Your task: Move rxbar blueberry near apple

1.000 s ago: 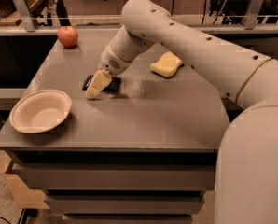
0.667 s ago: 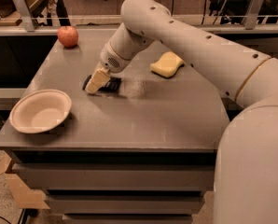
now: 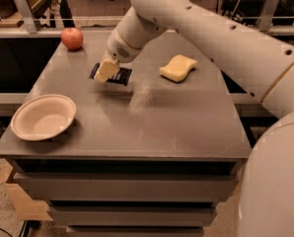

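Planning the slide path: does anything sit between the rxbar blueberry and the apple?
No. In the camera view the tabletop between the rxbar blueberry and the apple is bare; the gripper is holding the bar itself.

Grey table, metal railing behind, speckled floor

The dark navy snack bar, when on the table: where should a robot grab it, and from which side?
Probably from straight above, pinching across the narrow width at mid-length: when the dark navy snack bar lies flat on the grey table, only its long edges offer a hold. The cream gripper now holds it just above the table.
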Action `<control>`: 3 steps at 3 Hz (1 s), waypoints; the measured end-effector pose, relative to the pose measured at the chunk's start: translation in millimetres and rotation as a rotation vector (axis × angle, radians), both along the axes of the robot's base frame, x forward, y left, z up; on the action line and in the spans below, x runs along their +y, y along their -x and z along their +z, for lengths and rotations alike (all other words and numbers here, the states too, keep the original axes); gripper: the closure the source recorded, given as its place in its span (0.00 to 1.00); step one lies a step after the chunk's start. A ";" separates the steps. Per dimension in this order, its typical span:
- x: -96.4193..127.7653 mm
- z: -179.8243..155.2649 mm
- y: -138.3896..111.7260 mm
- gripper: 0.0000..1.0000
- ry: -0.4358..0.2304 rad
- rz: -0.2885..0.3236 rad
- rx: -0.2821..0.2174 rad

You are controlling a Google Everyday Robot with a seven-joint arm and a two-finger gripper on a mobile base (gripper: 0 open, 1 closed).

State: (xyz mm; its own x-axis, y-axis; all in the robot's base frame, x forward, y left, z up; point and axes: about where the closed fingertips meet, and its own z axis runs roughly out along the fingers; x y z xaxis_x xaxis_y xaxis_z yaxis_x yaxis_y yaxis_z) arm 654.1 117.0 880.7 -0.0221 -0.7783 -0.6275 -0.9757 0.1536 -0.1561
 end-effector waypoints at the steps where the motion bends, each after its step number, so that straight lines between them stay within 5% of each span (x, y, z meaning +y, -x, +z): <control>1: -12.6 67.0 -6.3 1.00 0.019 0.004 -0.174; 3: -3.2 68.4 -24.7 1.00 0.015 0.014 -0.194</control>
State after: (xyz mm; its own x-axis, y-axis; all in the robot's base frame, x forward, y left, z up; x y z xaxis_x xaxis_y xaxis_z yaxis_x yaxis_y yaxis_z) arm 678.8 113.8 949.1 0.1089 -0.7871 -0.6071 -0.9291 0.1365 -0.3436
